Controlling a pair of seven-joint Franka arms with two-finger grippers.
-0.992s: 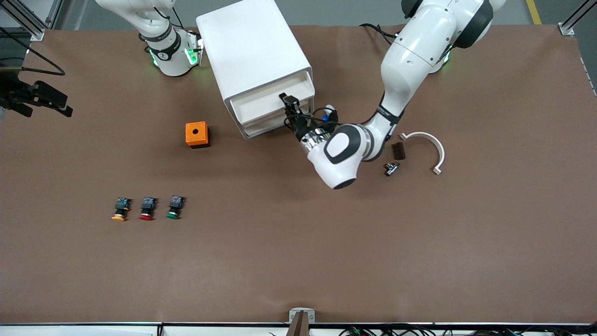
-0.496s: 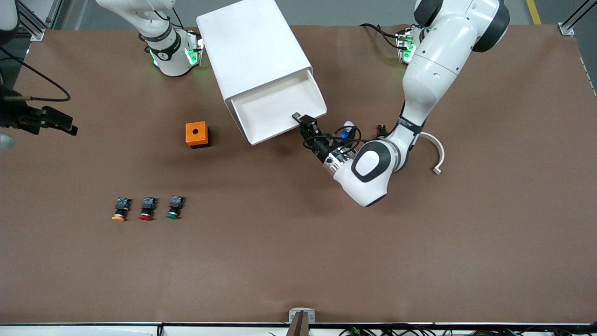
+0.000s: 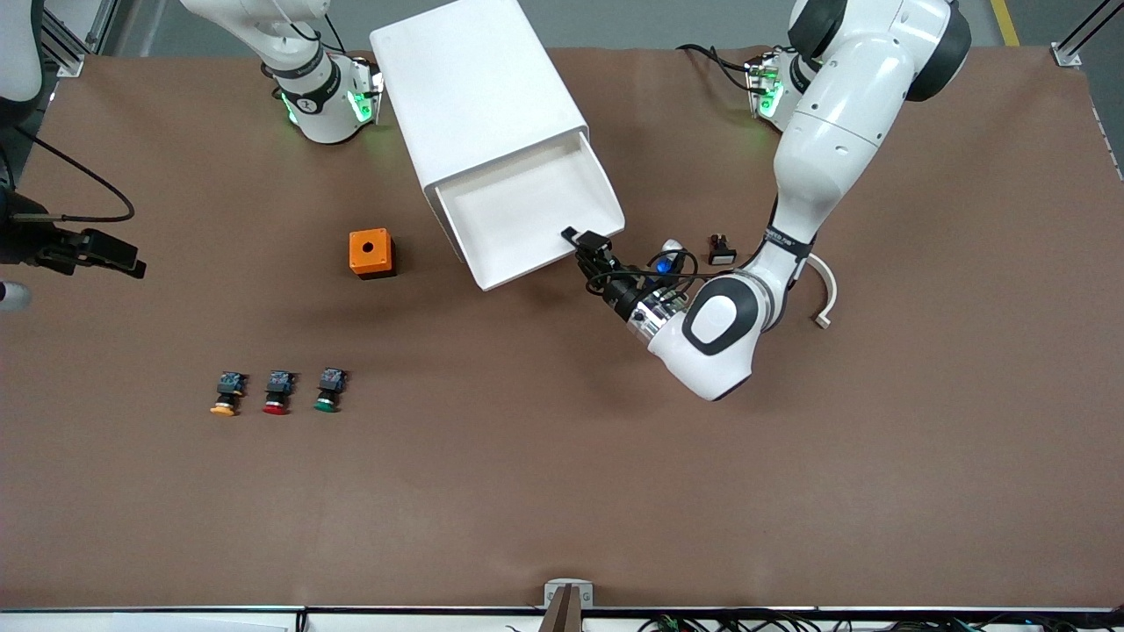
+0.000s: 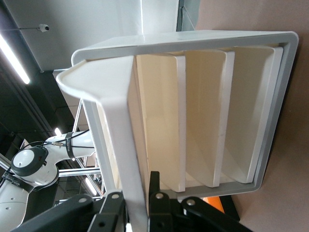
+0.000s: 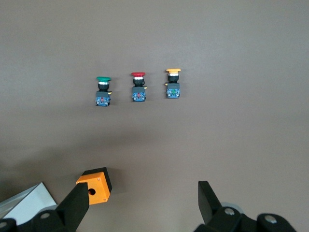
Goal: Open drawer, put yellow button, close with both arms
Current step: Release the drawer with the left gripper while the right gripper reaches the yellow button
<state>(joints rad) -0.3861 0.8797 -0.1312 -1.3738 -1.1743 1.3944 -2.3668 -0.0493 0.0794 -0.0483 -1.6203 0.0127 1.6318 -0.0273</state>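
The drawer, the top one of the white cabinet, stands pulled far out and is empty. My left gripper is shut on the drawer's front lip, one finger on each side of it. The yellow button lies on the table toward the right arm's end, nearer to the front camera than the cabinet. It also shows in the right wrist view. My right gripper is open and empty, high over the right arm's end of the table.
A red button and a green button lie in a row beside the yellow one. An orange box with a hole sits beside the cabinet. A white curved piece and a small black part lie by the left arm.
My left gripper has pulled the top drawer out of the cabinet toward the front camera. My right gripper has shifted a little and hangs over the table's end.
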